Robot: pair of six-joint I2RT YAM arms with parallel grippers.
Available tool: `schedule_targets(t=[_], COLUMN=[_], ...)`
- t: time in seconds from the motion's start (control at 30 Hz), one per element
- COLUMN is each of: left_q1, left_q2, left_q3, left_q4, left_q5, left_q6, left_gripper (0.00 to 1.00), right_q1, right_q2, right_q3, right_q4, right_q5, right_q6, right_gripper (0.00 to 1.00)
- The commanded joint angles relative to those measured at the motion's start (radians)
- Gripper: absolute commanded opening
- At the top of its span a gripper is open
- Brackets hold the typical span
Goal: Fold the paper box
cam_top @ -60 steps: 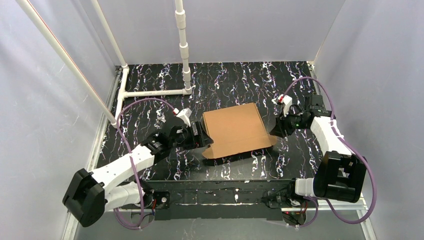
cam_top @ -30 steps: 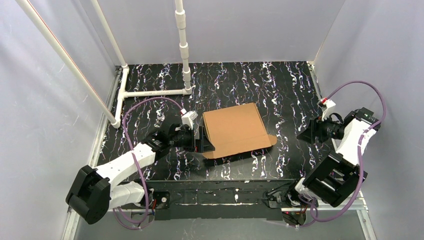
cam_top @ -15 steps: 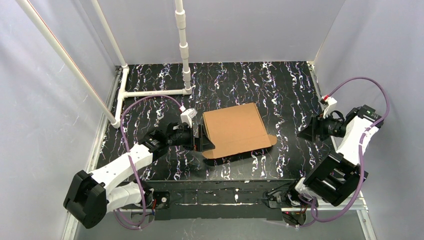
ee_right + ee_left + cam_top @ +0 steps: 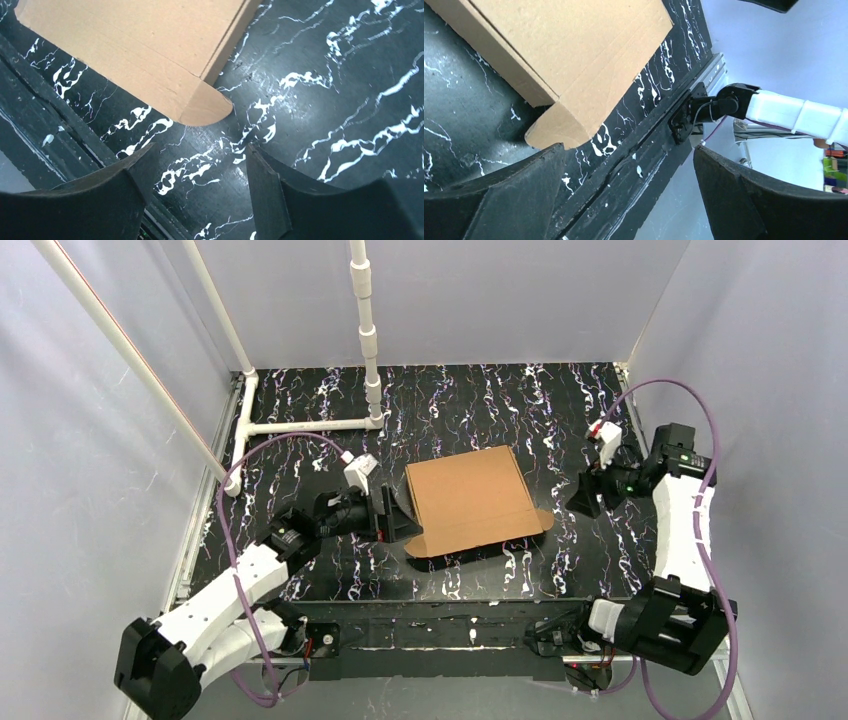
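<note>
Black marbled table [image 4: 480, 400], paper box [image 4: 465, 502] flat, long axis left-right, tabs [image 4: 541, 521] nearward, left pincer [image 4: 405, 518] and right pincer [image 4: 584, 502] released.

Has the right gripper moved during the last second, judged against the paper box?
Yes. The right gripper has come back toward the right edge of the paper box, which lies unmoved; a gap remains between them.

Left arm [image 4: 240, 580] and right arm [image 4: 685, 525]: white link shells, black joint housings; a purple cable [image 4: 655, 381] loops along each; left gripper [image 4: 628, 146] and right gripper [image 4: 199, 145] carry matte black, wedge-shaped fingers.
</note>
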Motion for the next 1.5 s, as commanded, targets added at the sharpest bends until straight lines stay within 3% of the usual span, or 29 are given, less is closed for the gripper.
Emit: schedule_targets(t=[0.0,0.2,0.37,0.63,0.93,1.17,1.3,1.47], left_q1=[0.017,0.018,0.015,0.006,0.006,0.006,0.007,0.009], left_q2=[-0.077,-0.093,0.051,0.337,0.522,0.655,0.732,0.839], left_q3=[-0.084,-0.169,-0.106,0.059,0.189,0.315,0.416,0.557], left_q4=[0.039,0.086,0.127,0.126,0.100,0.062,-0.002,-0.073], left_q5=[-0.014,-0.121,-0.177,-0.253,-0.287,-0.249,-0.229,-0.211], left_q6=[-0.115,-0.238,-0.285,-0.251,-0.217,-0.158,-0.120,-0.080], left_gripper=[0.98,0.97,0.92,0.83,0.67,0.44,0.42,0.42], right_q1=[0.061,0.100,0.200,0.272,0.336,0.345,0.346,0.346], right_q2=[-0.003,0.081,0.146,0.227,0.337,0.369,0.387,0.413], right_q3=[-0.037,-0.108,-0.189,-0.199,-0.194,-0.192,-0.186,-0.134], right_q4=[0.115,0.212,0.541,0.819,0.864,0.866,0.875,0.828], right_q5=[0.000,-0.121,-0.064,0.019,-0.027,-0.005,0.011,0.037], right_q6=[0.044,0.101,0.418,0.735,0.831,0.836,0.852,0.796], right_gripper=[0.73,0.72,0.70,0.65,0.53,0.30,0.26,0.26])
